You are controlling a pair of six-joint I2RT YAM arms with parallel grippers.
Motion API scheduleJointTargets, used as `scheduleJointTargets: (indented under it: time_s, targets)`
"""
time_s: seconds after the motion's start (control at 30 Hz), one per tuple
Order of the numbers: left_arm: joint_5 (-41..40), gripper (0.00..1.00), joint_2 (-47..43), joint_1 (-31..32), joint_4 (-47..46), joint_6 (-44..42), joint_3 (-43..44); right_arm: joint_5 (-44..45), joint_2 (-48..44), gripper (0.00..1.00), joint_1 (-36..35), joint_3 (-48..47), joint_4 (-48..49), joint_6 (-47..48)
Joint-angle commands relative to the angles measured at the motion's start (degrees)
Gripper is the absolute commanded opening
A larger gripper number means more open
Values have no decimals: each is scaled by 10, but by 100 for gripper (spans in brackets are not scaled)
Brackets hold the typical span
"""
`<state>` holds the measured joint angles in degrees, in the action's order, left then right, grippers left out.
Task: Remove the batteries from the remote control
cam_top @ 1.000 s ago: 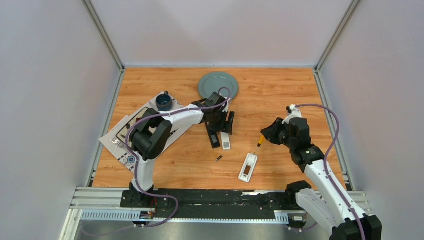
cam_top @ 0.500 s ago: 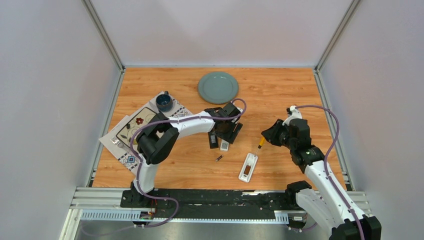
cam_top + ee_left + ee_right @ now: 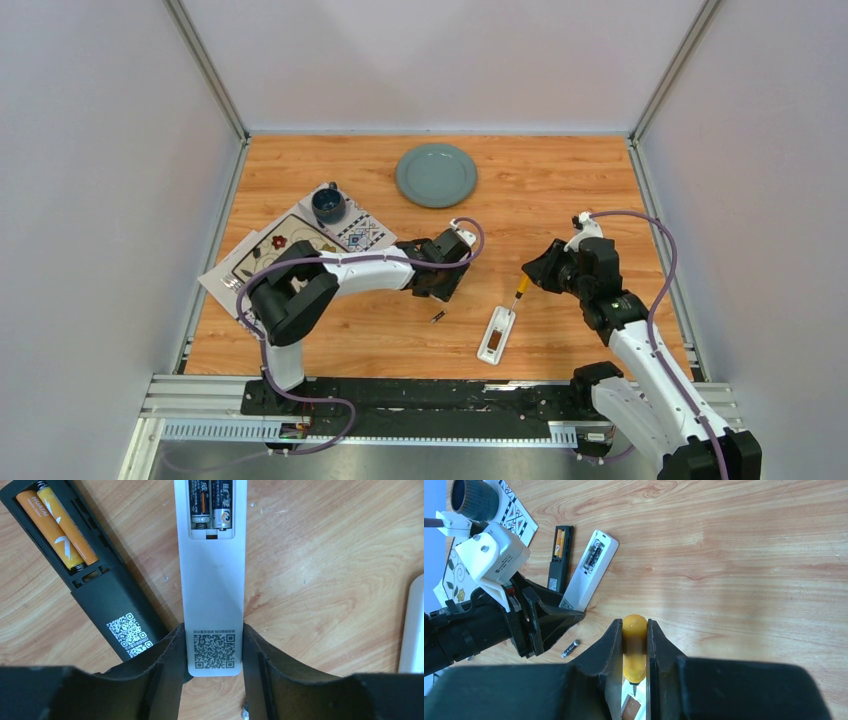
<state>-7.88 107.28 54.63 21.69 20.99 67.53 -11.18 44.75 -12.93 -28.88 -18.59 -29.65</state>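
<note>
Top view: left gripper [image 3: 437, 283] sits low on the light wooden table [image 3: 560, 190]. The arm hides what it has. A small loose dark cylindrical battery [image 3: 437, 317] lies on the wood just beside it. Near that lies a white remote with a brown bay [image 3: 497, 333], back up and cover off. Right gripper [image 3: 528, 278] carries a yellow-handled screwdriver [image 3: 521, 288], tip at that remote's far end. Grey-green round plate [image 3: 436, 175] and dark blue mug [image 3: 328, 203] sit well apart at the back.

Left wrist: jaws are narrowed onto both long edges of a slim white plastic remote [image 3: 214, 580], gripping its QR-code end. Its bay is open, with two dark cylindrical batteries [image 3: 211, 502] seated side by side, springs at the near end, one with an orange band. Just beside it, at an angle, is a black plastic remote [image 3: 95, 590], also open. Two orange cylindrical batteries [image 3: 55, 525] are in its bay.

Right wrist: jaws are clamped tight on the screwdriver's yellow handle. The tip points down at the white remote with a brown bay. The loose battery lies on the table near the left gripper's fingers. The slim white plastic remote and the black plastic remote show beyond, batteries seated in both.
</note>
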Motion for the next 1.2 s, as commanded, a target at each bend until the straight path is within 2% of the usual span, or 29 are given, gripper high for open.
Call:
scheduleJointTargets:
  time_s: [0.0, 0.2, 0.4, 0.73, 1.17]
  targets:
    - [40, 44, 8, 2, 13, -8, -67, -8, -6, 0, 2, -1, 21, 6]
    - [60, 24, -15, 9, 3, -49, -68, -9, -7, 0, 2, -5, 22, 2]
    - [66, 16, -20, 33, -9, -88, -74, -12, -6, 0, 2, -11, 22, 2]
    - [114, 16, -45, 40, -46, -108, -114, -32, 13, 0, 0, -20, 42, 6]
    - [121, 14, -72, 57, -60, -100, -170, -24, 75, 0, -32, -29, 115, -12]
